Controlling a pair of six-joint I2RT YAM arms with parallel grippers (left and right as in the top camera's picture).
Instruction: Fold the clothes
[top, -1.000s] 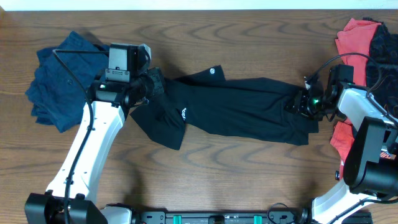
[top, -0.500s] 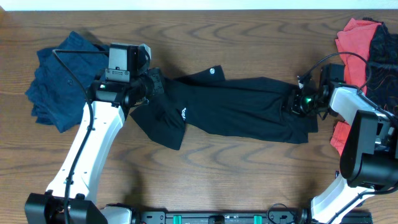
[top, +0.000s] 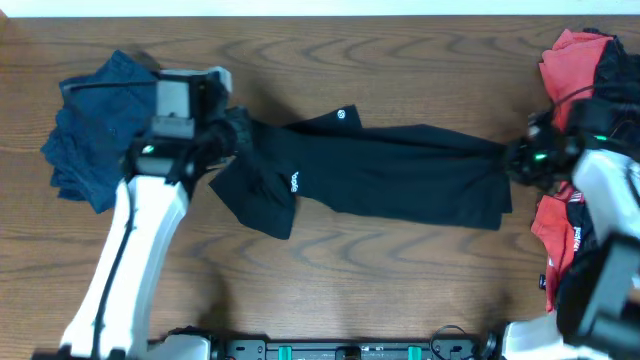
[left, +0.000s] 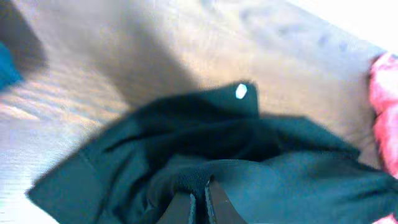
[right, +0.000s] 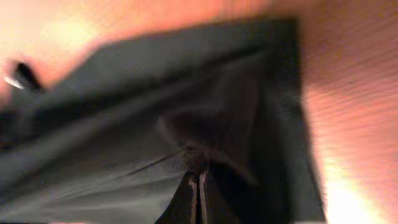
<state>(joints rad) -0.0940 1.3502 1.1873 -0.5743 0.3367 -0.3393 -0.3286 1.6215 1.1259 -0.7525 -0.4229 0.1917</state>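
The black shirt (top: 380, 170), small white logos showing, lies drawn out and creased across mid wooden table (top: 400, 60); left gripper (top: 236, 138) and right gripper (top: 512, 160) each pinch one end

- Overhead: we look straight down on the brown wood-grain table (top: 380, 260) from high up. The whole black short-sleeved fabric shirt (top: 400, 175) fits in frame.
- Left wrist: low and close. We sight along the left gripper (left: 199, 193) at the bottom edge, across the shirt toward the crumpled red fabric garment (left: 387, 106) at far right.
- Right wrist: closer yet, blurred. We sight past the right gripper (right: 197, 183) onto shirt cloth.
- Shared: all three views catch the shirt. Overhead and left wrist both catch its small round white logo (top: 341, 114).
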